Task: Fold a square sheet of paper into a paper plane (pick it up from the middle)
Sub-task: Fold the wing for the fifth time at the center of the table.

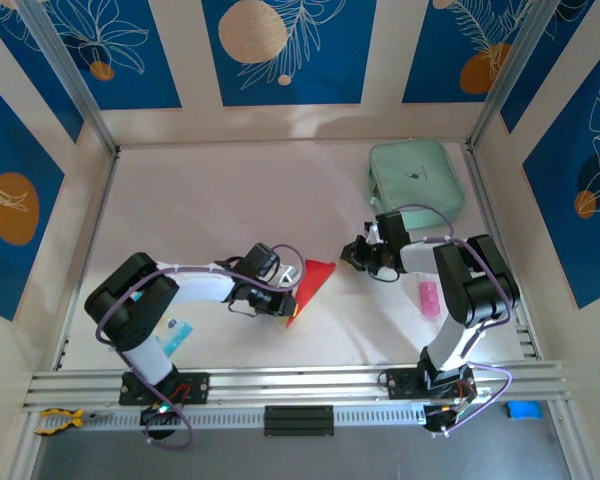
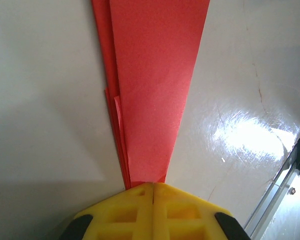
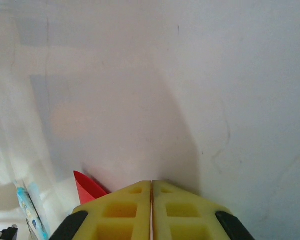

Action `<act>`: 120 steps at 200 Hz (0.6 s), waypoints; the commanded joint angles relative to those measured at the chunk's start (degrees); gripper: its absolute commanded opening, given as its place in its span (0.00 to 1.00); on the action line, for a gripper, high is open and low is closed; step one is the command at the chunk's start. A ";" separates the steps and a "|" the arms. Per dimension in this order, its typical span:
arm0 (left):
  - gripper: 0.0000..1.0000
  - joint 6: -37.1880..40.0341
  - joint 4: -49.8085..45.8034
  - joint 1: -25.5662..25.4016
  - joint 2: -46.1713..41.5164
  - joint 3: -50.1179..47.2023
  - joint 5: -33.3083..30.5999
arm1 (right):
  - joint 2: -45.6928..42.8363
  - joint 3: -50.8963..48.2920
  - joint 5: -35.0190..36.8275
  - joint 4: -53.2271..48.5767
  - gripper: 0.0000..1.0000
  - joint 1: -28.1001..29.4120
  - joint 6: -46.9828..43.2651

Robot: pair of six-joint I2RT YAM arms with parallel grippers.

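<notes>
one paper plane (image 2: 152, 85) sits pinched in the left claw (image 2: 153, 187).

The pale worktop (image 1: 230, 200) carries a mint-green pouch (image 1: 415, 178) at its far right. A small pink packet (image 1: 429, 297) lies nearer, a blue-and-white packet (image 1: 176, 331) over on the left.

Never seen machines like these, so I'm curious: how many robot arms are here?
2: the left arm reaching the paper plane, the right arm near the mint-green pouch. None seem hidden.
</notes>
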 commanded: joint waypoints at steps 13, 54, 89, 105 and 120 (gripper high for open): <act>0.00 -1.31 -2.91 -0.25 1.93 -0.73 -3.01 | -7.42 0.76 0.05 -3.83 0.13 1.41 -2.29; 0.00 -6.65 2.69 -0.86 0.97 -1.03 -2.26 | -13.51 -3.98 0.64 -4.72 0.19 5.48 0.40; 0.08 -9.35 3.46 -1.91 -2.64 0.35 -4.70 | -12.82 -4.20 2.80 -10.74 0.28 10.04 2.79; 0.16 -8.73 1.37 -2.12 -5.97 0.80 -7.28 | -11.76 -4.10 2.30 -11.76 0.30 11.49 3.10; 0.20 -7.44 -0.81 -1.71 -8.27 0.73 -10.07 | -11.81 -4.25 3.50 -12.26 0.32 12.83 3.93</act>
